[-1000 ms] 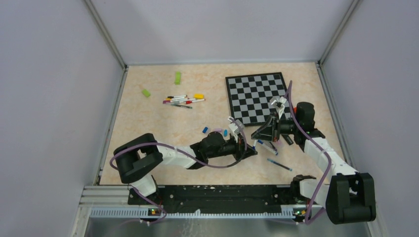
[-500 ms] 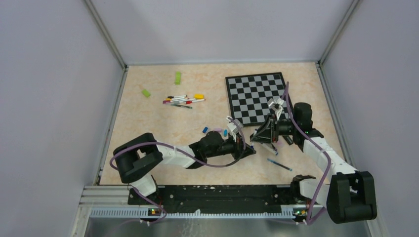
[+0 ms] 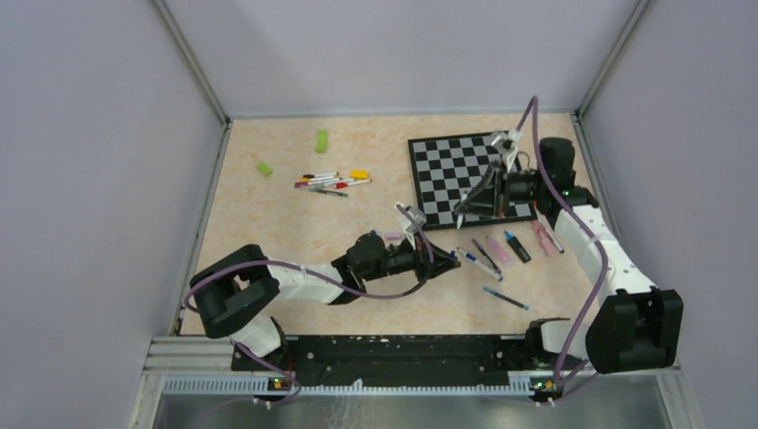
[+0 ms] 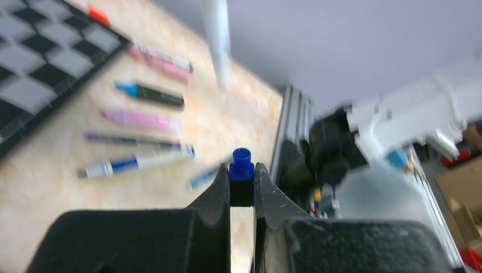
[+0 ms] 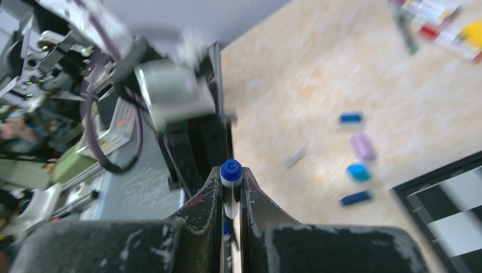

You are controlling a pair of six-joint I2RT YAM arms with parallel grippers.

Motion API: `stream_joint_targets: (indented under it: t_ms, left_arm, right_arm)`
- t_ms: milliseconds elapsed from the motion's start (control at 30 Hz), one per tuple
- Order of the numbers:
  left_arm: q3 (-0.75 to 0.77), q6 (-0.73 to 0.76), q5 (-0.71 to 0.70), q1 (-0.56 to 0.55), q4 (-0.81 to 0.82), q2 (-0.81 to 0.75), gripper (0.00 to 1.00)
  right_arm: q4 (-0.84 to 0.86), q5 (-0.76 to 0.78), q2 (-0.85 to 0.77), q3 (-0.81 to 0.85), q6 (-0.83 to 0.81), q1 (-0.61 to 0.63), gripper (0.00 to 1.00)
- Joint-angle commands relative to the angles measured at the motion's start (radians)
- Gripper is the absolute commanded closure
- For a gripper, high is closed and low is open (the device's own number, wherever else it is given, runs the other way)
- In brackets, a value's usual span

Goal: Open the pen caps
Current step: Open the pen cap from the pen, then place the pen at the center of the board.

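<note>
In the left wrist view, a small blue pen cap (image 4: pixel 241 169) stands clamped between the fingertips of my left gripper (image 4: pixel 242 173), which is held well above the table (image 3: pixel 451 260). My right gripper (image 5: pixel 231 175) is shut on a white pen with a blue end (image 5: pixel 231 172). It hangs above the chessboard's near edge (image 3: pixel 459 214), apart from the left gripper. Several pens (image 3: pixel 501 252) lie side by side right of the left gripper, and another (image 3: pixel 505 298) lies nearer. More pens (image 3: pixel 331 183) are heaped at the far left. Loose caps (image 5: pixel 358 172) lie on the table.
The chessboard (image 3: pixel 451 165) lies at the far right. Two green blocks (image 3: pixel 321 140) (image 3: pixel 264 168) and a yellow one (image 3: pixel 359 173) sit near the pen heap. Grey walls close the table on three sides, and a metal rail (image 3: pixel 357 353) runs along the near edge.
The two grippers were close together; the right one has swung up and back over the chessboard with the pen. The left one, still holding the blue cap, has risen slightly.
</note>
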Motion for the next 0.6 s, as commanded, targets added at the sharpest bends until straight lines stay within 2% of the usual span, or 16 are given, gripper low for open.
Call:
stream_joint_targets:
  t_ms: [0,133,200,233,300,367,467,567]
  left_arm:
    - [-0.123,0.009,0.142,-0.028,-0.152,-0.039,1.00]
    - [-0.162,0.033,0.150,-0.028,-0.188,-0.114,1.00]
    - [-0.179,0.051,0.132,-0.029,-0.217,-0.171,1.00]
    - [-0.186,0.058,0.113,-0.028,-0.239,-0.201,1.00]
    - [-0.196,0.073,0.062,-0.029,-0.295,-0.266,1.00]
    - [-0.200,0.091,-0.008,-0.028,-0.384,-0.334,1.00]
    - [-0.214,0.085,-0.123,-0.029,-0.503,-0.419,1.00]
    - [-0.255,0.055,-0.229,-0.028,-0.567,-0.506,1.00]
  right_arm:
    - [0.066,-0.018,0.028,0.257,0.085,-0.034,1.00]
    - [0.318,-0.003,0.006,0.200,0.316,-0.034,1.00]
    - [0.304,0.007,-0.016,0.168,0.286,-0.046,1.00]
    - [0.217,0.019,-0.029,0.170,0.210,-0.058,1.00]
    - [-0.069,0.091,-0.051,0.199,-0.064,-0.094,1.00]
    - [-0.388,0.257,-0.058,0.232,-0.396,-0.105,1.00]
    - [-0.614,0.537,-0.068,0.200,-0.627,-0.105,1.00]
    - [-0.729,0.719,-0.083,0.154,-0.774,-0.133,1.00]
